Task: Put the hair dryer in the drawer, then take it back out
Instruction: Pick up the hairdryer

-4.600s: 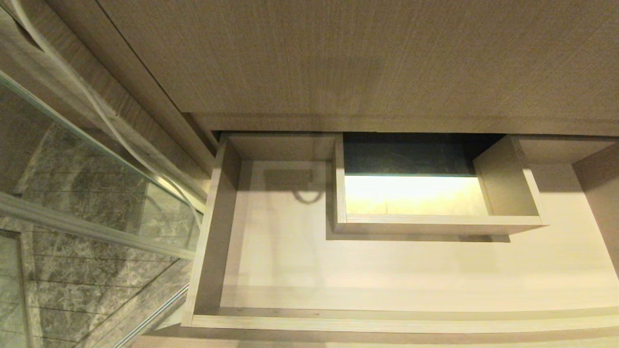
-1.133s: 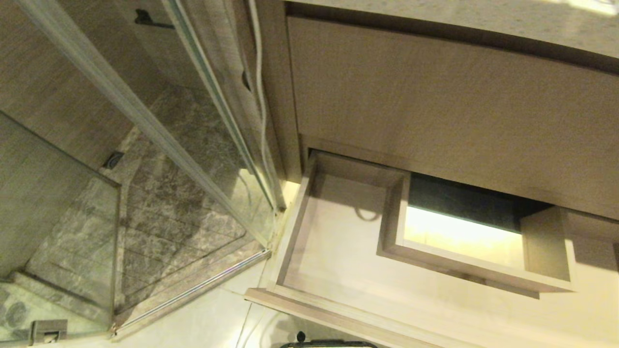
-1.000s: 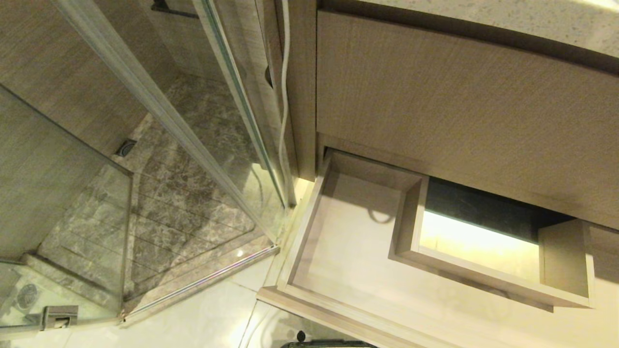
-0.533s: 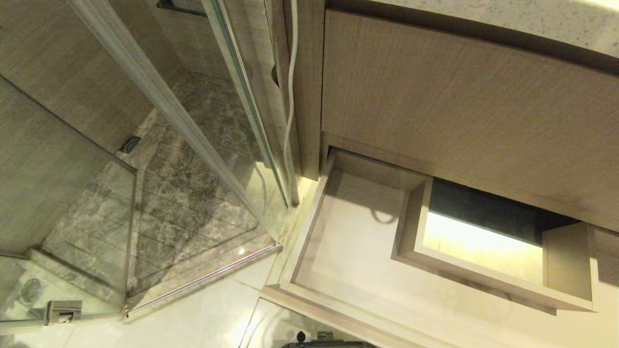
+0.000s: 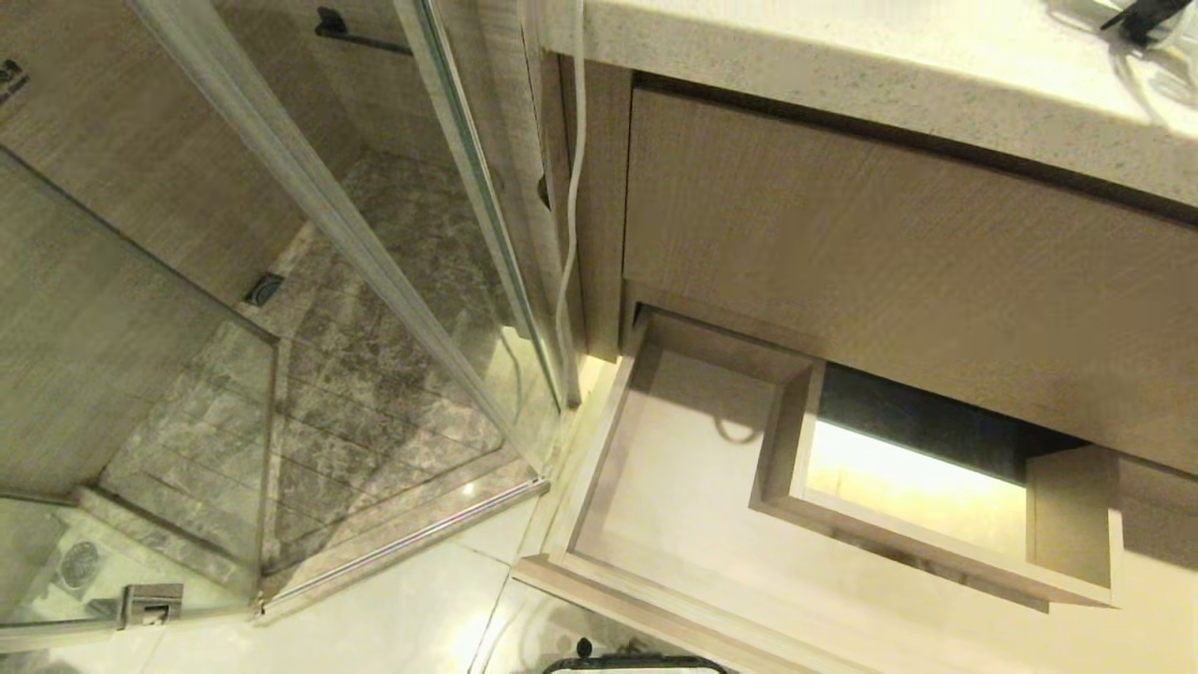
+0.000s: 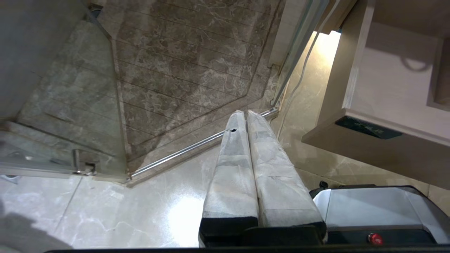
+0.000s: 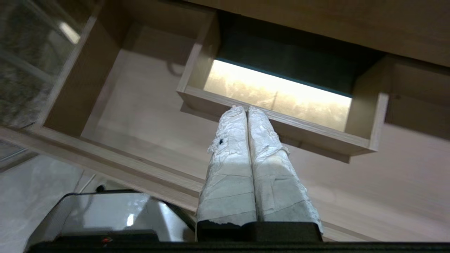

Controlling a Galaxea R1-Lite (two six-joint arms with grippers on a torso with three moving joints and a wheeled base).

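Nearest of all, the left gripper (image 6: 246,114) hung low over the shiny floor (image 6: 105,211), beside the drawer's front corner. Its jaws were pressed together and held nothing. The right gripper (image 7: 246,109) hung over the drawer (image 5: 599,487), and its jaws were shut tight and empty too. Neither arm showed in the head view.

The drawer stood pulled out. Its pale bottom was bare, with a boxed hole (image 5: 908,487) in the middle where light shone up. No hair dryer lay inside it.

Past the drawer rose the tall wooden front (image 5: 889,253), and above that the speckled tabletop (image 5: 796,56). At its far edge a small black thing with pale cords (image 5: 1137,19) peeked in. It might have been the hair dryer, but too little showed to tell.

To the left stood the glass shower door (image 5: 309,215), with a white cord (image 5: 571,187) hanging down beside the cabinet.

So the drawer was open and ready, but I think most of the job was left: grab the hair dryer, put it in, and take it out.
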